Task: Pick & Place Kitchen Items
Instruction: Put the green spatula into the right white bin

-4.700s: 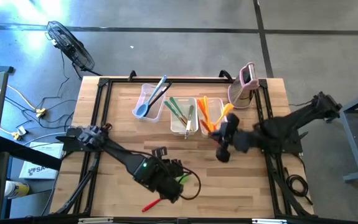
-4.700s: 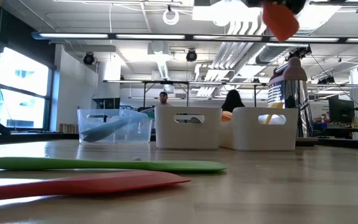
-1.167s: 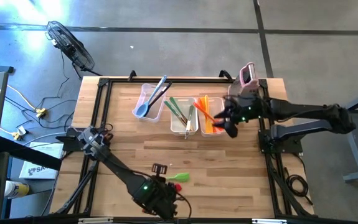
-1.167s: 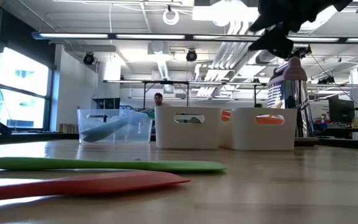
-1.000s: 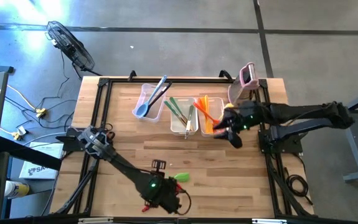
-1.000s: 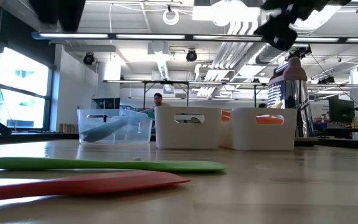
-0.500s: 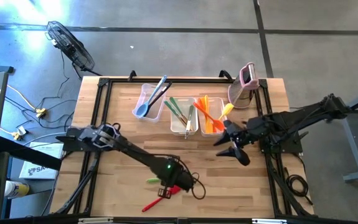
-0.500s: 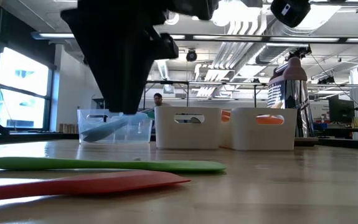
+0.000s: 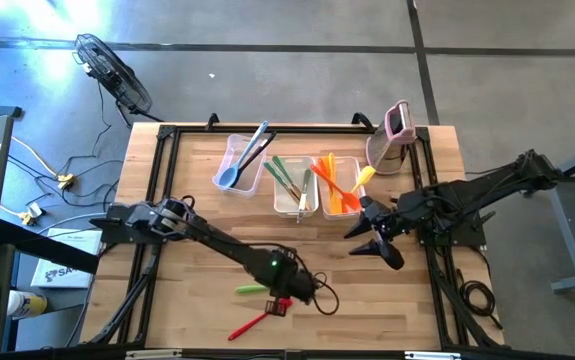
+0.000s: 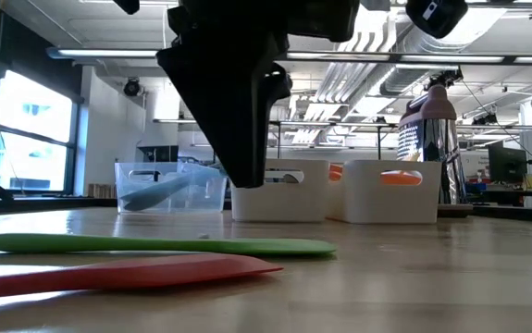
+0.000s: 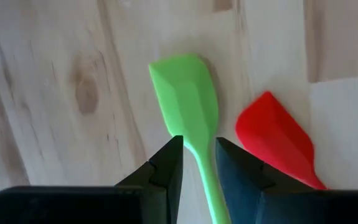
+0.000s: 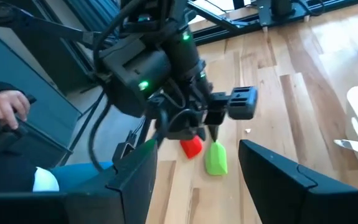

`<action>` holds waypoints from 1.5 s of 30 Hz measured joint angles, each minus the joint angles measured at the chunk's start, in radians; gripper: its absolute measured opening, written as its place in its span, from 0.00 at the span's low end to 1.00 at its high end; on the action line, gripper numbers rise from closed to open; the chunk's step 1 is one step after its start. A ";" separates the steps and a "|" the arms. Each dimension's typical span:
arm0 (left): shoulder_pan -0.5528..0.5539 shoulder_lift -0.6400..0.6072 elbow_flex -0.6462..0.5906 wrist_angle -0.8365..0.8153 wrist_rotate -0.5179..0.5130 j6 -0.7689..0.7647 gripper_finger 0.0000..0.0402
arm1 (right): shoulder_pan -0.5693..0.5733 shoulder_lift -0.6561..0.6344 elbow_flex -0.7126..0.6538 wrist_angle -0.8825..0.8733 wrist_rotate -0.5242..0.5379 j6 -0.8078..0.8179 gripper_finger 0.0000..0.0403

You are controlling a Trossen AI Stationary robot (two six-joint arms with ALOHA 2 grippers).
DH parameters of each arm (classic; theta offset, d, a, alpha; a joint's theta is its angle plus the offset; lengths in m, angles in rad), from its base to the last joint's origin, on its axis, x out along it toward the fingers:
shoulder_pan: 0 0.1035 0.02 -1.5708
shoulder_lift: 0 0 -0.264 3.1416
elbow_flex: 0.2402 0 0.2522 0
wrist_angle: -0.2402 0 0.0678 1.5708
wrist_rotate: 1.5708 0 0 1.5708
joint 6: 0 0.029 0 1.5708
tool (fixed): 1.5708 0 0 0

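A green spatula (image 9: 250, 290) and a red spatula (image 9: 250, 323) lie flat on the wooden table near its front edge, side by side. My left gripper (image 11: 198, 155) hovers above the green spatula (image 11: 185, 93), its fingers a little apart on either side of the neck just behind the blade, pointing down. In the low view its fingertips (image 10: 247, 180) stand above the spatula (image 10: 154, 245), not on it. The red blade (image 11: 272, 137) lies beside it. My right gripper (image 9: 365, 240) hangs open and empty over the table's right half, near the tubs.
Three tubs stand at the back: one with a blue spoon (image 9: 232, 165), one with green utensils (image 9: 292, 185), one with orange utensils (image 9: 337, 188). A pink-and-white gadget (image 9: 392, 135) stands at the far right. A person's hand (image 12: 7, 102) shows beyond the table.
My left gripper has come down toward the table, and now stands over the green spatula's neck. My right gripper has drawn back from the orange tub toward the near edge. Both spatulas lie as before.
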 joint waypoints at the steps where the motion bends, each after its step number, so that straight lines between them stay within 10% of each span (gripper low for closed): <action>1: 0.000 0.000 0.000 -0.006 -0.001 -0.001 0.23 | 0.005 0.000 0.000 0.000 0.000 0.000 0.54; 45: 0.013 0.083 0.002 0.004 -0.045 -0.106 0.23 | 0.257 0.001 0.000 -0.016 0.160 0.049 0.54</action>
